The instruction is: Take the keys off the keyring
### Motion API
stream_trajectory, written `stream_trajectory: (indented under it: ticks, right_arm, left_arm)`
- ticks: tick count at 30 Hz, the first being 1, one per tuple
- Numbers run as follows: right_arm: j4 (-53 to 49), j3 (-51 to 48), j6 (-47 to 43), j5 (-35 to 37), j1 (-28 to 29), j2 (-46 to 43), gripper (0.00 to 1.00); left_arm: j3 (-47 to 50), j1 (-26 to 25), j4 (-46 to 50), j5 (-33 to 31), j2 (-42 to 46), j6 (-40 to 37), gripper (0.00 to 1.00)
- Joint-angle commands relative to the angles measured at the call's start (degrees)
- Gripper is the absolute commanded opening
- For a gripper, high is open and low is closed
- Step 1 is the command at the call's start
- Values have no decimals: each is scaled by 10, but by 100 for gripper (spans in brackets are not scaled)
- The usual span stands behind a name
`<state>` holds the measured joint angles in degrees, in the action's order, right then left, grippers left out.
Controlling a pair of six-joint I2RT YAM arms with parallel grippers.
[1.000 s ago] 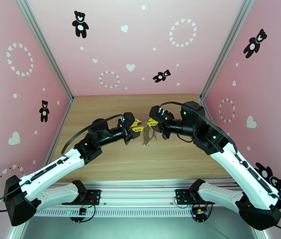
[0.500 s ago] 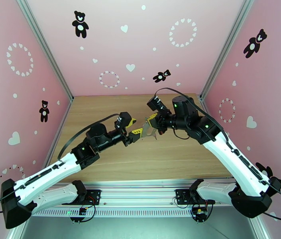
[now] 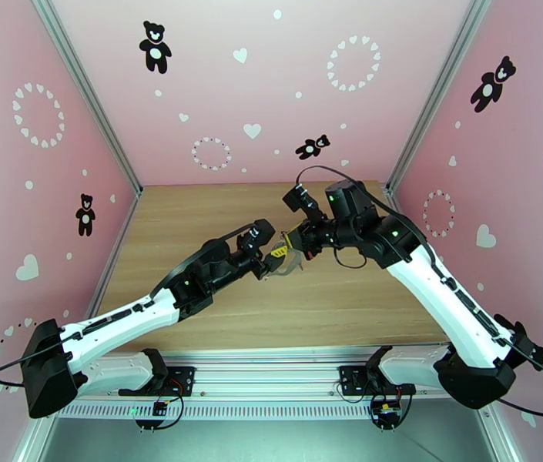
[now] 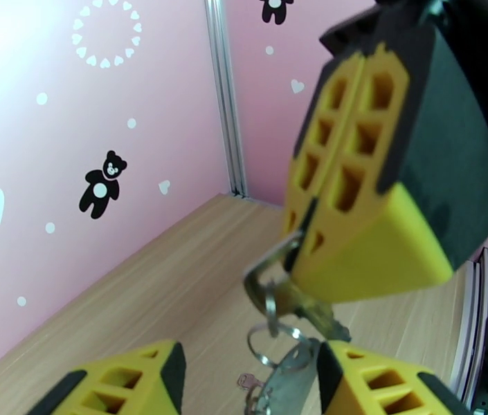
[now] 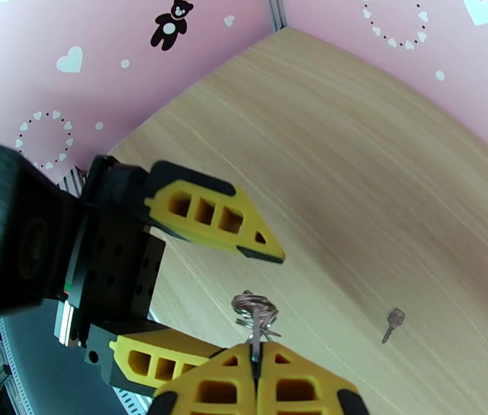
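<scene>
To do this step well, the left gripper (image 3: pixel 275 252) should close on what looks like a hanging key (image 4: pixel 316 316) alone, not the loop. Its jaws stand half open on either side of the dangling end, gripping nothing. The right gripper (image 3: pixel 296 242), at its 2 o'clock, is clamped on the keyring (image 5: pixel 254 309) above mid-table. A loose key (image 5: pixel 394 319) lies on the table (image 5: pixel 354 167), at the keyring's 3 o'clock in the right wrist view.

keyring (image 4: pixel 269 299): you had it hanging from the right gripper (image 4: pixel 300 247), above the table (image 5: pixel 354 167).
left gripper (image 4: pixel 247 364): you had its fingers either side of the keyring's lower end.
loose key (image 5: pixel 394 321): it lay on the table, apart from both grippers.
</scene>
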<state>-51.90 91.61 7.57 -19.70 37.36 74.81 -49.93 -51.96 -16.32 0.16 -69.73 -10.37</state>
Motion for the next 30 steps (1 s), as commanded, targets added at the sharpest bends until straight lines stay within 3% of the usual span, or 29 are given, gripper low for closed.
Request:
stream_trajectory:
  ticks: [1, 14, 27, 30]
  right_arm:
    - [-13, 20, 10, -24, 3, 2, 0]
    - [-29, 30, 15, -12, 2, 6, 0]
    - [-50, 51, 40, -5, 2, 15, 0]
    - [-50, 54, 47, 3, 2, 14, 0]
  left_arm:
    - [0, -2, -37, -20, -10, -18, 54]
    - [6, -2, -32, -26, -13, -28, 46]
    - [19, -3, -20, 73, -5, 4, 63]
    - [28, -6, -48, 51, -8, 24, 64]
